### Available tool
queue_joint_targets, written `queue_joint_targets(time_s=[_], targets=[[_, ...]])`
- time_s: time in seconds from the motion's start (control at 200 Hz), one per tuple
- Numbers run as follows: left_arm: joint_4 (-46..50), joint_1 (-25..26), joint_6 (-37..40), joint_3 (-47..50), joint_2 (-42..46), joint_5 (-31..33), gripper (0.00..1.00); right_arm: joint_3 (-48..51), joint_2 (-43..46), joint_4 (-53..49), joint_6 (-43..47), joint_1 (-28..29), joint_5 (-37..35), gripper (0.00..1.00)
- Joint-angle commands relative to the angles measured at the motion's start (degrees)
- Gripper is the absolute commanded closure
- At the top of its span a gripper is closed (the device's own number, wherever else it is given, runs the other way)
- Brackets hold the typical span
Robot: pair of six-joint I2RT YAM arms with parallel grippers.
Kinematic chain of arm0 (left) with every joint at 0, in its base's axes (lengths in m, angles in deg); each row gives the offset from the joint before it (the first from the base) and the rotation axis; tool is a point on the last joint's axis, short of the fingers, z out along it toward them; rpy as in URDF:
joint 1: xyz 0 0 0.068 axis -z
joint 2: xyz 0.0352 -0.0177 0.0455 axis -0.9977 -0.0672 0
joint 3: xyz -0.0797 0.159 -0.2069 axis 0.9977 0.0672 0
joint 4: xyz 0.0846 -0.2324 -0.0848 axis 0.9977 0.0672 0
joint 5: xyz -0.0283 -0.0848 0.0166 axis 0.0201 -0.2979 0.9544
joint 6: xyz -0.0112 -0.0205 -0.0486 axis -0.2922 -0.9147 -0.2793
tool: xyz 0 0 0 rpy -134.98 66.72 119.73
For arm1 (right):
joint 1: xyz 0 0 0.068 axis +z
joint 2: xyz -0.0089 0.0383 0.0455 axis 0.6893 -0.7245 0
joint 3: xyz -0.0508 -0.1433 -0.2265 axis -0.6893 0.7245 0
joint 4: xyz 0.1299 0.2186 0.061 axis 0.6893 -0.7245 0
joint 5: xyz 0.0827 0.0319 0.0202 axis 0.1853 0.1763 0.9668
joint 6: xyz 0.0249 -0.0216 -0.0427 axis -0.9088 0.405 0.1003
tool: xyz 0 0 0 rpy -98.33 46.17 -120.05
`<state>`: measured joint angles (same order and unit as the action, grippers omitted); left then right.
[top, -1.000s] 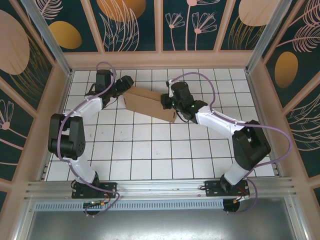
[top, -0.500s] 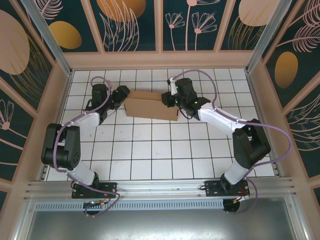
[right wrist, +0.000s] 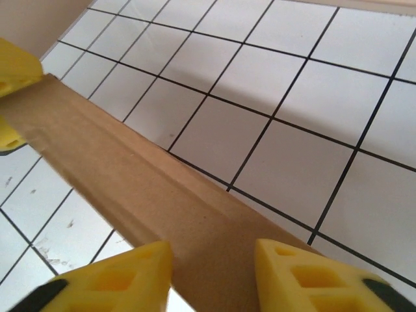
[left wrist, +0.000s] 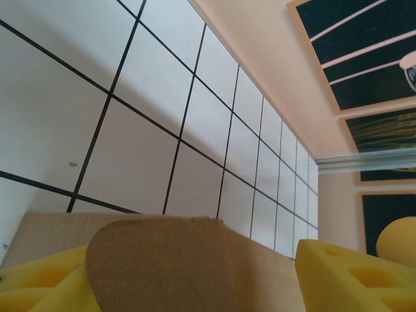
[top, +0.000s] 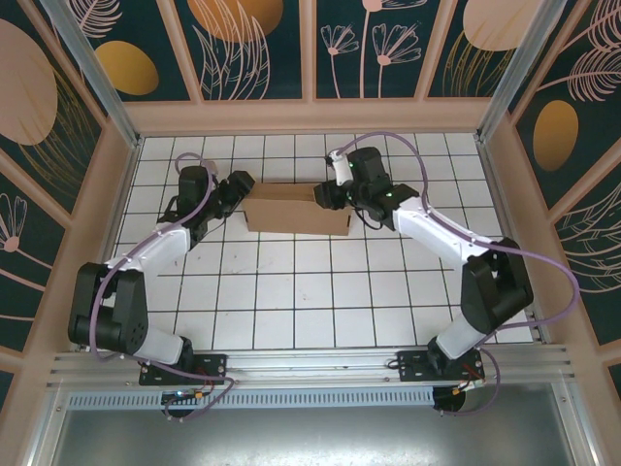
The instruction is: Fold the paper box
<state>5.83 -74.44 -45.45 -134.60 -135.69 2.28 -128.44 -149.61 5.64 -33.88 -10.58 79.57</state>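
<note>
We are looking down on a table of white square tiles with dark lines, closed in by walls painted with plant shapes. The two arms are reaching from the near edge toward the far part of the table, the left arm on one side and the right arm on the other.

The paper box is standing between them on the far part of the table, well away from the arm bases. It is plain brown cardboard, long and tall, with its long side running from left to right.

The left gripper is meeting the left end of the box. In its own camera we are seeing its yellow fingers standing wide apart, one at each side of the cardboard. We cannot tell whether they are pressing on the box or only standing around it.

The right gripper is sitting at the far edge of the box, toward its right end. Its own camera is showing a long folded edge of cardboard passing between its two yellow fingers, which are a little apart. We cannot tell whether the pads are pinching this edge or are free of it.

A rounded flap of the box is lying between the left fingers, covering part of one of them.
</note>
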Motion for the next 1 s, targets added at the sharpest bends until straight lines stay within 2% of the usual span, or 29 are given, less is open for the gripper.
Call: queue_joint_targets(time_s=[0.0, 0.115, 0.21, 0.29, 0.375, 0.49, 0.57, 0.671, 0.786, 0.916, 0.996], targets=[[6.1, 0.3, 6.4, -3.5, 2.8, 3.3, 0.28, 0.0, 4.3, -3.9, 2.2, -0.1, 0.9, 0.52], [11.5, 0.3, 15.0, -7.5, 5.2, 9.2, 0.26, -0.7, 6.9, -5.1, 4.4, -0.9, 0.2, 0.42], [13.2, 0.3, 23.5, -10.0, 6.9, 11.5, 0.27, -1.8, 8.5, -6.3, 7.5, -1.4, 0.0, 0.42], [13.9, 0.3, 31.0, -11.5, 7.7, 12.0, 0.28, -1.4, 9.9, -5.2, 10.1, -1.3, -2.9, 0.46], [9.3, 0.3, 37.2, -10.0, 9.4, 11.4, 0.30, 2.0, 12.4, -0.6, 15.5, -3.4, 1.2, 0.49], [0.0, 0.3, 46.3, -4.5, 13.6, 9.9, 0.29, 10.9, 18.3, 11.5, 26.3, -2.0, 3.1, 0.48], [-6.7, 0.3, 46.6, -0.8, 15.0, 14.3, 0.43, 13.7, 20.6, 17.5, 26.7, -2.0, 5.5, 0.47], [-6.3, 0.3, 62.4, 0.1, 15.2, 3.5, 0.42, 12.5, 20.5, 16.7, 26.3, -0.7, 10.2, 0.45], [-6.1, 0.0, 79.0, 3.0, 15.6, -2.1, 0.37, 15.6, 22.9, 17.8, 27.2, 1.0, 14.9, 0.52], [-5.7, -4.2, 86.2, 4.5, 14.8, -13.3, 0.38, 20.7, 27.5, 19.7, 26.0, 2.8, 13.3, 0.53], [-4.5, -5.9, 89.6, 4.1, 13.0, -16.2, 0.39, 23.4, 30.4, 20.9, 25.0, 2.9, 13.6, 0.53]])
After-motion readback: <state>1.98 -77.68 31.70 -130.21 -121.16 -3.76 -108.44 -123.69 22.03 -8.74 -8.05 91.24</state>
